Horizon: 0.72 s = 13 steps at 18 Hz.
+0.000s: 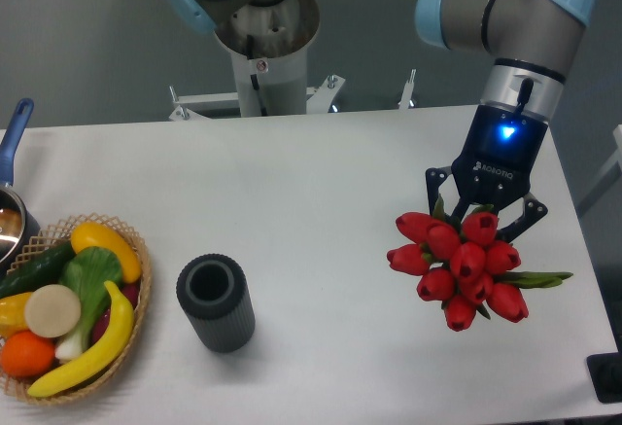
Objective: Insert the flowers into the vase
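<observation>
We see the claw (483,213) at the right of the surface (321,182), pointing down, its fingers spread around the top of the flowers (461,265); it holds them in the air above the surface. Red buds cluster just below it, green leaves poking right. The vase (215,302) stands upright well apart to the left, mouth unfilled. Wicker basket (134,301) of fruit at far left, pot (12,177) behind it.
</observation>
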Available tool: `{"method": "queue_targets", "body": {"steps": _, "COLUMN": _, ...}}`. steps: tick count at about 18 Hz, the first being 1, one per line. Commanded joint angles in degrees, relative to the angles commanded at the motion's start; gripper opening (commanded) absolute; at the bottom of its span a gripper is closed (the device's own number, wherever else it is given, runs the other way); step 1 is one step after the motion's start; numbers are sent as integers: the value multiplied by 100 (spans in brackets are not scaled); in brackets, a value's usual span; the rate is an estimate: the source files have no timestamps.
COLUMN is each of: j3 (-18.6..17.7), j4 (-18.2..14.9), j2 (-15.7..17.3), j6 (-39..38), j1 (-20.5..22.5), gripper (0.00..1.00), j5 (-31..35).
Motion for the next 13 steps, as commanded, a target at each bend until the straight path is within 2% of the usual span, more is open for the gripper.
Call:
{"method": "queue_targets", "body": {"steps": 6, "j3": -26, "j4": 26, "j2": -62, "j6": 17, "j1": -289, "gripper": 31, "j5": -166}}
{"method": "queue_targets", "body": {"steps": 10, "j3": -272, "j4": 281, "j2": -114, "j6": 114, "j1": -360, "gripper": 31, "j5": -1702}}
{"method": "queue_targets", "body": {"steps": 13, "j3": -316, "j4": 308, "j2": -97, "j6": 149, "j1": -649, "gripper": 31, "j5": -2170}}
